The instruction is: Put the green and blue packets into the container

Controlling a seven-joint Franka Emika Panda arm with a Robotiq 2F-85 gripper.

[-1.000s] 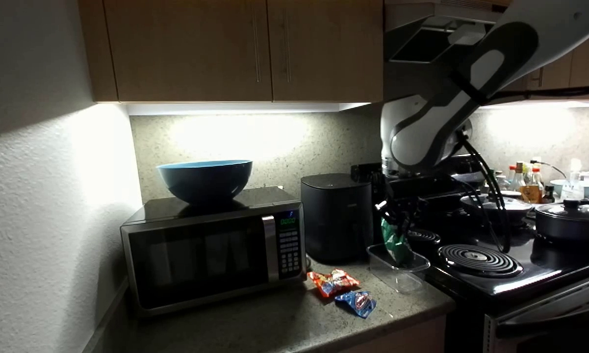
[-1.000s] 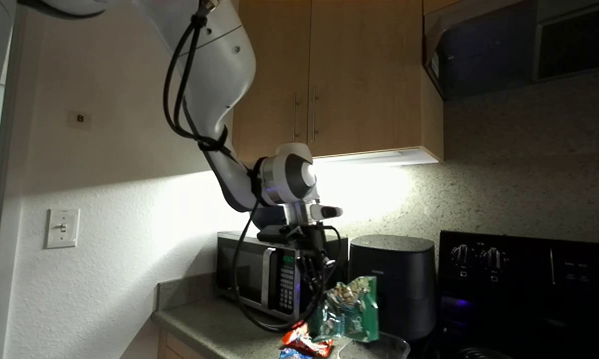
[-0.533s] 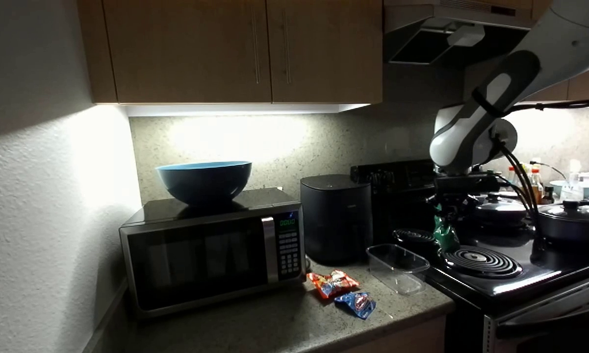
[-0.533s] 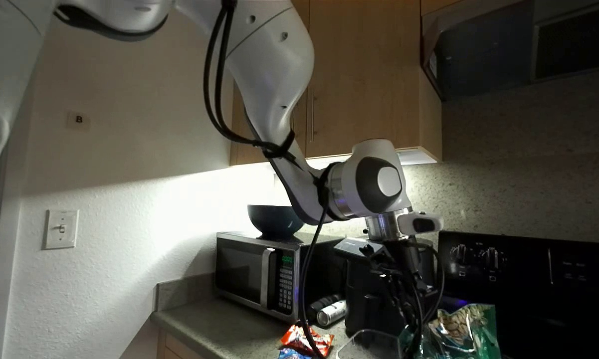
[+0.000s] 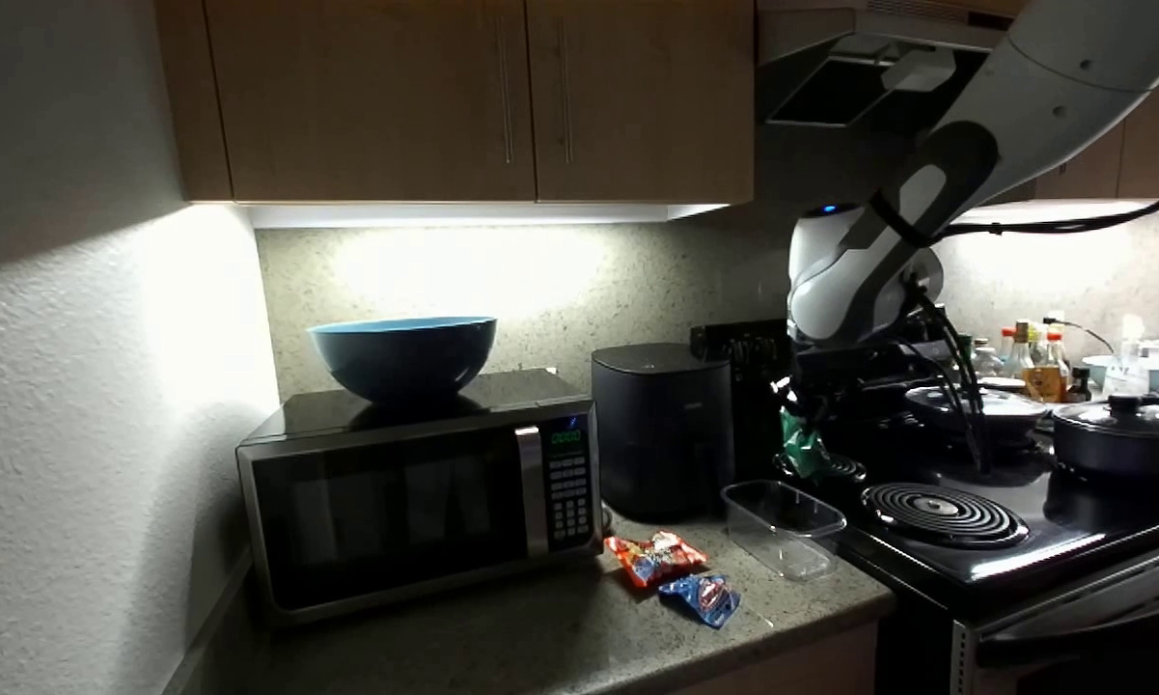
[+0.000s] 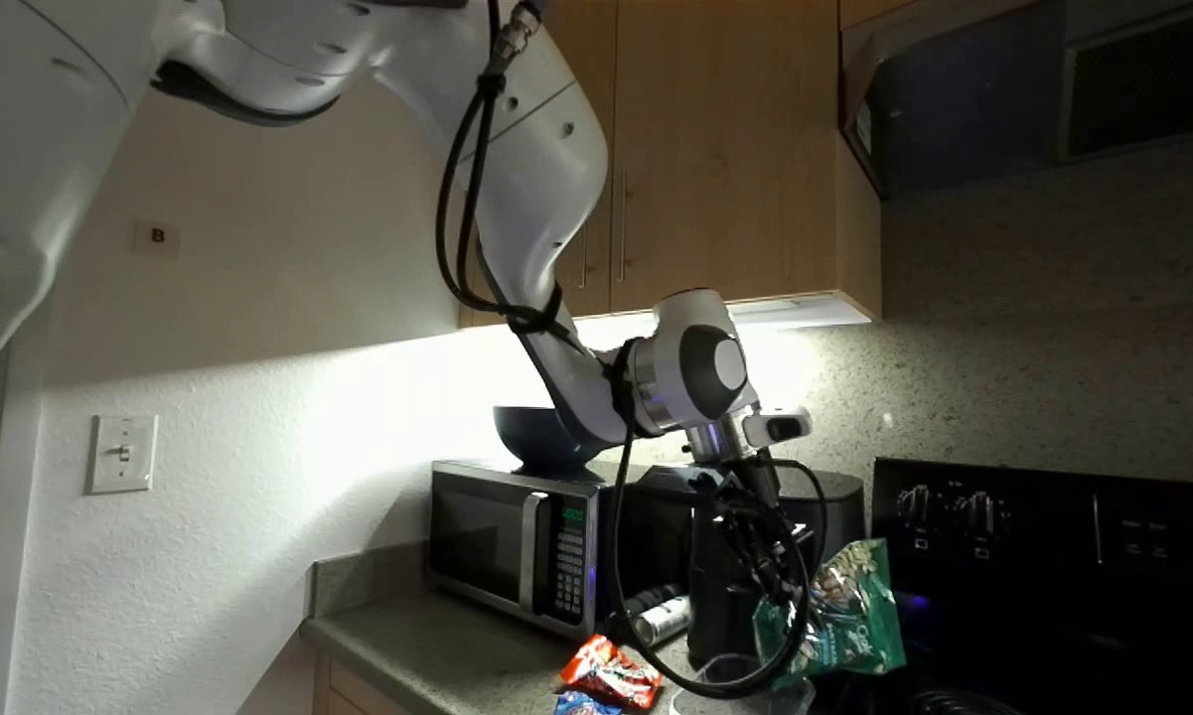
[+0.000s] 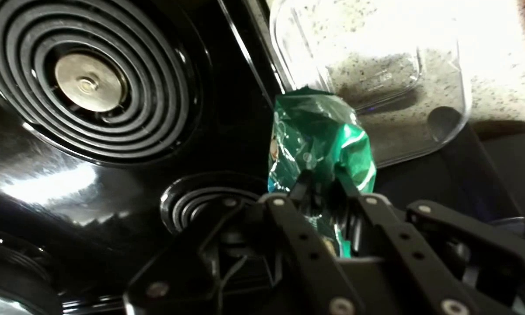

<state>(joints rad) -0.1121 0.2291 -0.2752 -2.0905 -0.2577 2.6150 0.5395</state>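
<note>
The end effector (image 7: 323, 176) points down and has its two fingers close together, with the green packet (image 7: 317, 124) pinched between them. The green packet hangs in the air at the side of the stove (image 5: 1047, 526), outside the clear tub (image 5: 764, 542) and near its rim; in the wrist view it covers a part of this rim, but I cannot tell if the two touch. The tub stands on the desk (image 5: 540, 637), at the edge that goes along the stove and close to the front corner. The blue packet (image 5: 704, 598) lies on the desk near the front edge, and the orange-red packet (image 5: 658, 558) is just behind it, between it and the microwave (image 5: 396, 521) (whether these two packets touch, I cannot say). The microwave is placed towards the back left corner of the desk, with a big blue bowl (image 5: 405, 359) on its top, and a black appliance (image 5: 661, 434) stands to the right of it, near the back edge.

The display (image 5: 566, 436) of the microwave shows green zeros. On the wall (image 6: 248, 447) there is a small label (image 6: 158, 236) with the letter B. On the stove panel (image 6: 1152, 556) the letters "FRI" can be read at the border of the view, where the word is cut. The green packet has light lettering and the blue packet has pale print, but both are too small to read.
</note>
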